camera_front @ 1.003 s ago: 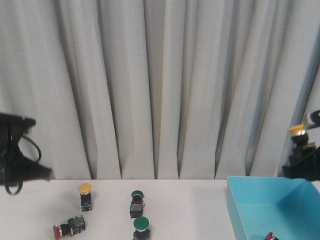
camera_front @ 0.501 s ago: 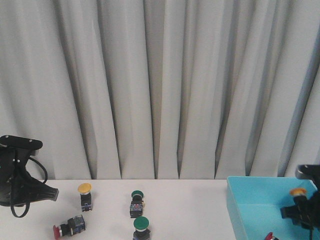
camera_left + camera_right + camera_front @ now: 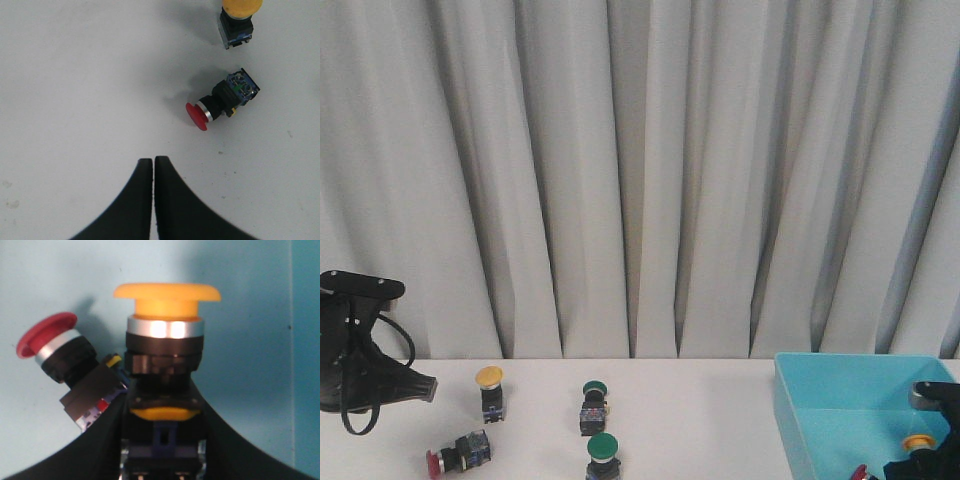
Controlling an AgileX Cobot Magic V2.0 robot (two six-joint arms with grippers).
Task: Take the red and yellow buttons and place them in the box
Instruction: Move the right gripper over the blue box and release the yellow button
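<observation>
My right gripper [image 3: 164,405] is shut on a yellow button [image 3: 165,320] and holds it low inside the turquoise box [image 3: 800,420], where its cap shows in the front view [image 3: 918,441]. A red button [image 3: 60,352] lies on the box floor beside it; its cap shows at the front view's lower edge [image 3: 858,472]. On the table, a yellow button [image 3: 490,385] stands upright and a red button [image 3: 455,455] lies on its side; both show in the left wrist view, yellow [image 3: 239,17] and red [image 3: 220,102]. My left gripper [image 3: 153,161] is shut and empty above the bare table, short of the red button.
Two green-capped switches [image 3: 593,400] [image 3: 603,452] stand mid-table. A grey curtain hangs behind the table. The left arm [image 3: 355,355] hovers at the table's left side.
My right gripper has come down from high at the right into the box with the yellow button. The left arm dropped a little and moved inward, then stayed still.
</observation>
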